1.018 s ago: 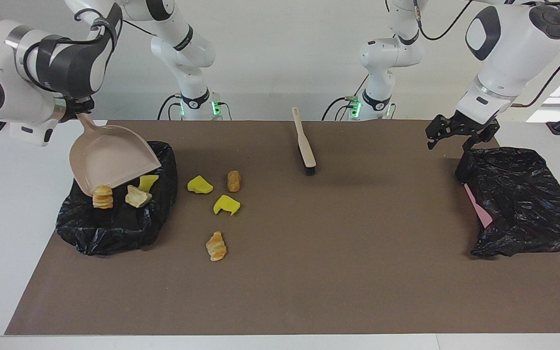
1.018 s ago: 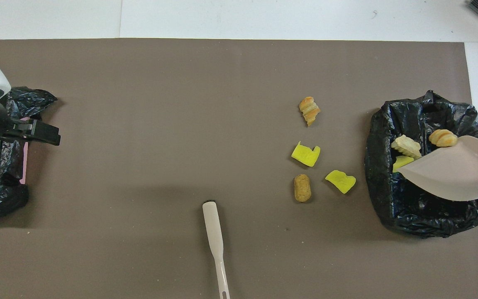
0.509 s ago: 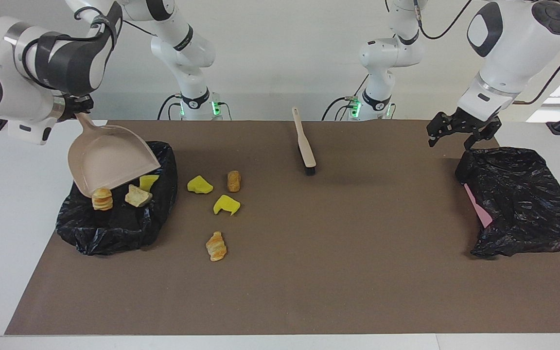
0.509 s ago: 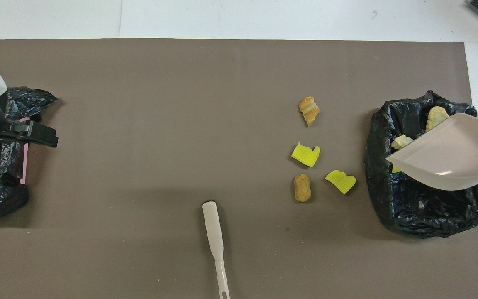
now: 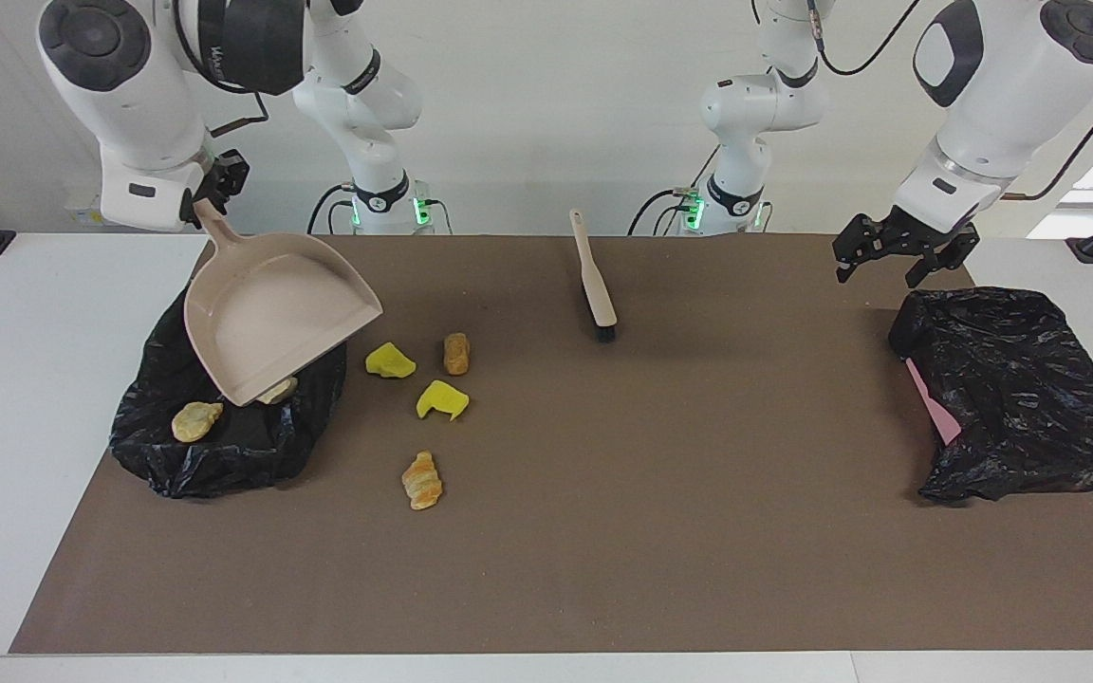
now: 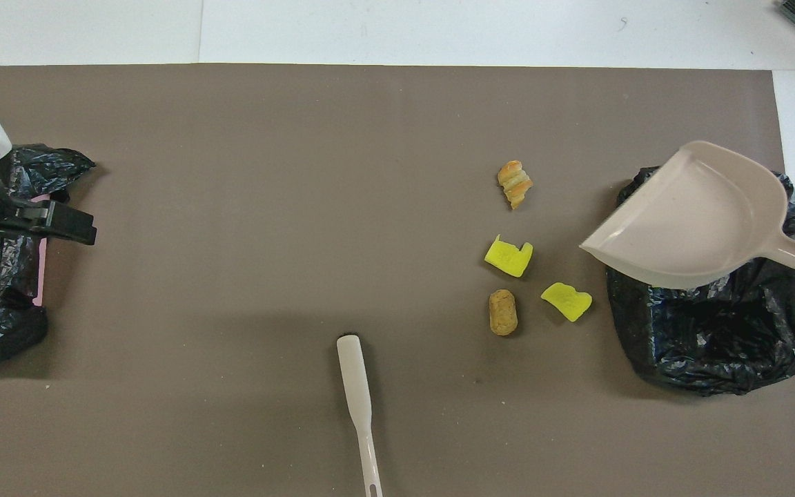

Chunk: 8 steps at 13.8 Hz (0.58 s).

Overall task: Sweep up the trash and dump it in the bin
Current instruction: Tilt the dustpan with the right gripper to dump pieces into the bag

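My right gripper [image 5: 212, 196] is shut on the handle of the beige dustpan [image 5: 271, 313], which hangs tilted and empty over the black-bagged bin [image 5: 224, 436] at the right arm's end. Two tan trash pieces lie in the bin: one in the open [image 5: 195, 420], one half hidden under the pan's lip [image 5: 277, 389]. On the mat beside the bin lie two yellow chunks [image 6: 508, 255] [image 6: 567, 301], a brown cylinder [image 6: 503, 312] and a croissant piece [image 6: 515, 183]. My left gripper [image 5: 899, 254] hangs open over the edge of a second black bag [image 5: 1011, 389].
A beige brush [image 5: 594, 280] with dark bristles lies on the brown mat [image 5: 603, 531] near the robots, midway between the arms. Something pink shows at the second bag's edge [image 5: 932, 408]. White table borders the mat.
My right arm lifted and swung the dustpan toward the table's middle. The pieces at its lip dropped into the bin. The left gripper rose a little.
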{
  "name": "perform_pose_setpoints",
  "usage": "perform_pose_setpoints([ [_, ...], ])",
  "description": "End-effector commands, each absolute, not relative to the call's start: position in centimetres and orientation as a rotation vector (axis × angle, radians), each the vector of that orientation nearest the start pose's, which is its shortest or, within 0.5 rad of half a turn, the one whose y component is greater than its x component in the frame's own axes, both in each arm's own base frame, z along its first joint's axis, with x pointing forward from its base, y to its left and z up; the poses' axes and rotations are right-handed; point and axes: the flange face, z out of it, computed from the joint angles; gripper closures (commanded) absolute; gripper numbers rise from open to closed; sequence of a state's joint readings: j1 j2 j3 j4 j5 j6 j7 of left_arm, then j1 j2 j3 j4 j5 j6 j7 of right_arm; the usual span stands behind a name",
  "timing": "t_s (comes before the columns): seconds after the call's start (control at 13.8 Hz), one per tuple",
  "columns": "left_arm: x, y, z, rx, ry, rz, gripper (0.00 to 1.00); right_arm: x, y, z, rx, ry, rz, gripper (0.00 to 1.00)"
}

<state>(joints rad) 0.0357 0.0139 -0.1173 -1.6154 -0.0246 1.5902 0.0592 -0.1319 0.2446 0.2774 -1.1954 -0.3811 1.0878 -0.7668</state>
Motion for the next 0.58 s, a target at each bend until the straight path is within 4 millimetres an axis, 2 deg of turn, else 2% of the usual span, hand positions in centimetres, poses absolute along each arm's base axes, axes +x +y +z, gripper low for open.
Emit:
perform_pose_setpoints([
  [0.0, 55.7, -4.6, 60.2, -3.143, 0.231, 0.053, 0.00, 57.9, 5.2, 63.4, -3.092, -1.226, 0.454, 1.00],
  [0.15, 55.7, -4.6, 60.2, -3.143, 0.231, 0.053, 0.00, 58.2, 8.3, 62.1, -3.183, -0.958, 0.341, 1.00],
  [0.36, 55.6, -4.6, 60.3, -3.143, 0.231, 0.051, 0.00, 58.9, 15.2, 59.6, -3.230, -0.613, 0.221, 1.00],
  [0.51, 55.7, -4.6, 60.2, -3.144, 0.227, 0.053, 0.00, 59.1, 20.8, 57.6, -3.220, -0.438, 0.156, 1.00],
])
